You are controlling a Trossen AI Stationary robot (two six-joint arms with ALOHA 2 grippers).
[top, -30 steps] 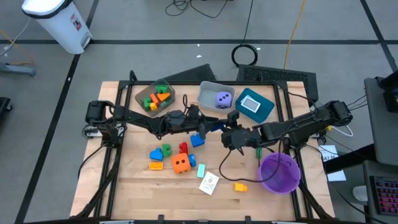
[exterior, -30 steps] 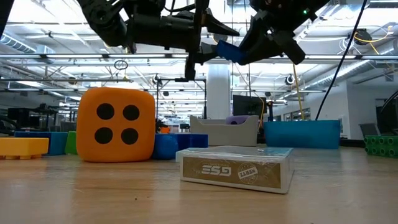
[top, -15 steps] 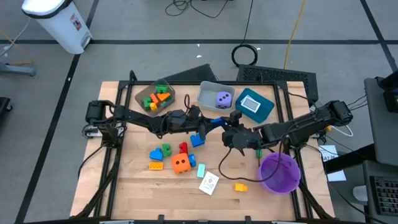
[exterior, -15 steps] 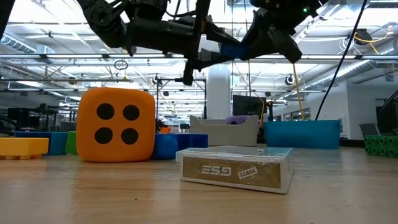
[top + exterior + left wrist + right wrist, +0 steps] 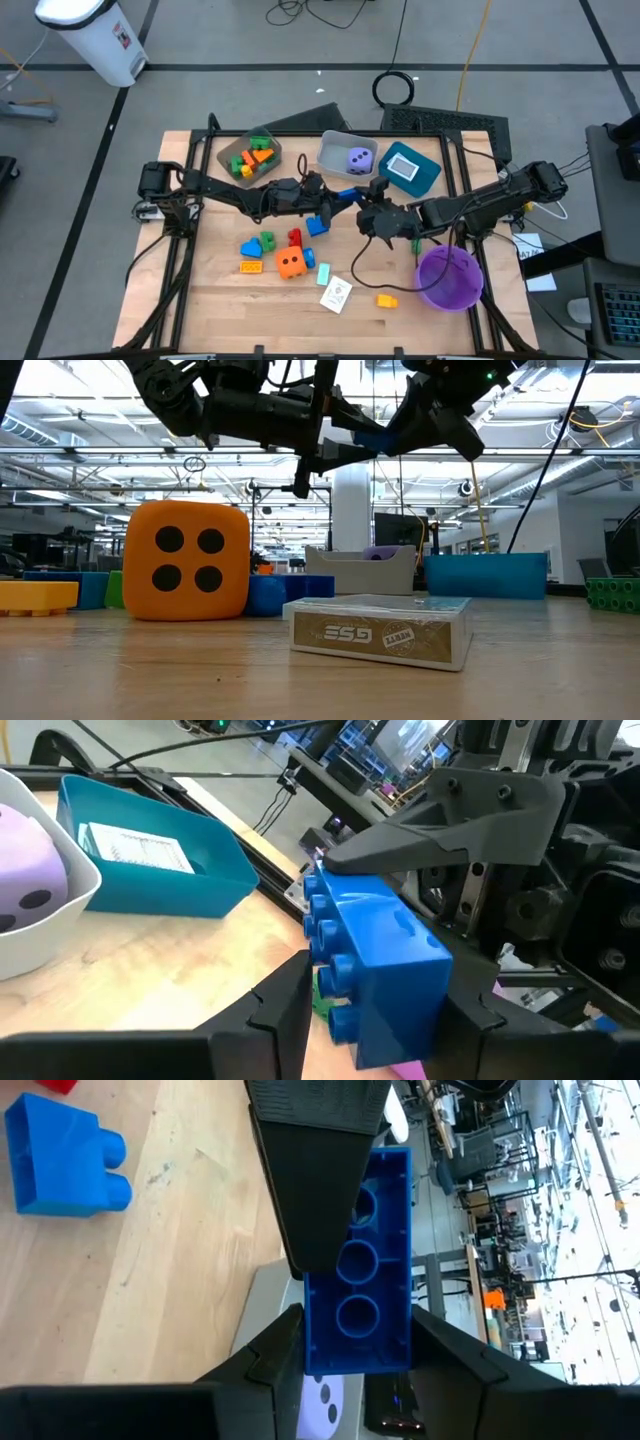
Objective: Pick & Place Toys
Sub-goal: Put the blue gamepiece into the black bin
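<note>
A blue studded block (image 5: 347, 196) hangs in the air over the table's middle, and both grippers are shut on it. My left gripper (image 5: 335, 195) comes at it from the left. My right gripper (image 5: 364, 204) comes from the right. The low view shows the block (image 5: 371, 439) high above the table between the dark fingers. On the table lie an orange die (image 5: 292, 263), another blue block (image 5: 318, 225), red (image 5: 294, 237), green and yellow blocks, and a card box (image 5: 337, 294). My left gripper (image 5: 380, 985) pinches the block between its two fingers, one on the studded face (image 5: 322, 945), the other on the opposite face. The fingers lie about level, coming from the table's left. The block is clear of the table. My right gripper (image 5: 355, 1320) pinches the block's two long sides (image 5: 312, 1330) at the end nearest it. The hollow underside (image 5: 358, 1265) faces its camera. The fingers come from the table's right, slanting a little downward. The block's other end sits in the left fingers (image 5: 315, 1180).
Along the far edge stand a see-through bin (image 5: 272, 146) with blocks, a grey bin (image 5: 331, 150) with a purple die and a teal bin (image 5: 428, 172) with a card. A purple bowl (image 5: 448, 277) stands near right. Bare wood lies at the near edge.
</note>
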